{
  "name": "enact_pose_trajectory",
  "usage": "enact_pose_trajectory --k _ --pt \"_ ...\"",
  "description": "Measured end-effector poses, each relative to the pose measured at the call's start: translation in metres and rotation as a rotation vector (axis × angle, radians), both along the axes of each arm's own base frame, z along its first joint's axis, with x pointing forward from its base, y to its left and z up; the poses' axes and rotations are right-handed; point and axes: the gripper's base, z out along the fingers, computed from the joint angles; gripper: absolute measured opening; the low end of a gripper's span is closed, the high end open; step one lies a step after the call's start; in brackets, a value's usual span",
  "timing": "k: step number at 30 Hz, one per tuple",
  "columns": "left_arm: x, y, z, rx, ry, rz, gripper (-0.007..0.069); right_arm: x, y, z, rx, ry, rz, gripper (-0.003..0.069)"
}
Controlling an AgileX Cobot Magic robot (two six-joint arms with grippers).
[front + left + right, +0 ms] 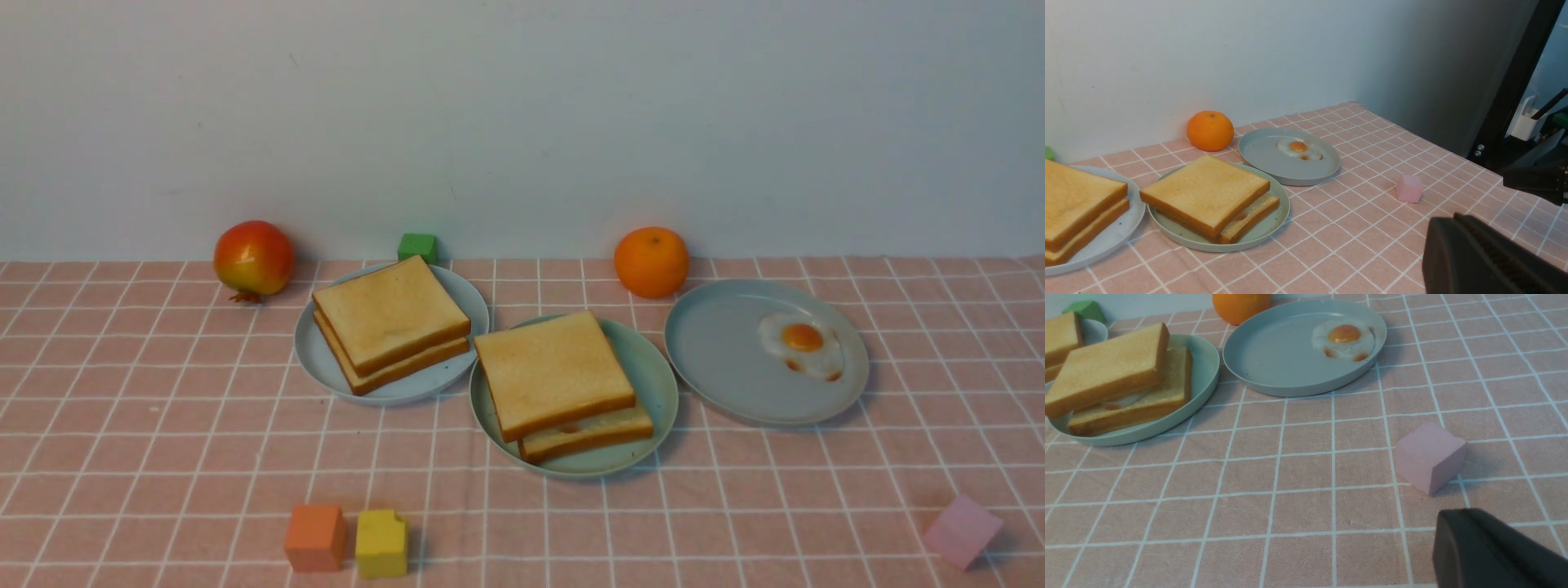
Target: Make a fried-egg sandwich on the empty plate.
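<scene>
The fried-egg sandwich (555, 376) lies on the round pale mint-green plate (663, 384) in the middle of the table. Its top toast sits skewed over the bottom slice, and a sliver of white egg (1122, 401) shows between them. Both wrist views also show the sandwich (1208, 192) (1110, 367) and its plate (1284, 208) (1204, 371). My left gripper (1454, 214) is shut and empty, high over the cloth near the pink cube. My right gripper (1468, 509) is shut and empty too, just short of the same cube. Neither gripper shows in the front view.
A grey-blue plate (718, 359) on the right holds a loose fried egg (804, 343). The left plate (314, 359) carries a toast stack (390, 322). Also here: a red fruit (254, 259), orange (651, 261), and green (418, 247), orange (315, 536), yellow (381, 543) and pink (962, 530) cubes.
</scene>
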Motion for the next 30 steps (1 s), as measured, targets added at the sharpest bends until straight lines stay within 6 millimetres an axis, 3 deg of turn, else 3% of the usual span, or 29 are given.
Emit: enact_pose_trajectory --k 16,21,26,30 --pt "0.003 0.003 0.001 0.051 -0.059 0.048 0.0013 0.0 0.0 0.0 0.002 0.0 0.0 0.0011" --pt "0.013 0.016 0.003 0.058 -0.084 0.284 0.0013 0.0 0.0 0.0 0.002 0.0 0.0 0.0015" --pt "0.019 0.038 -0.028 0.023 0.046 0.631 0.0013 0.0 0.0 0.0 0.002 0.0 0.0 0.0018" --pt "0.014 0.046 -0.073 -0.009 0.151 0.757 0.0013 0.0 0.0 0.0 0.002 0.0 0.0 0.0022"
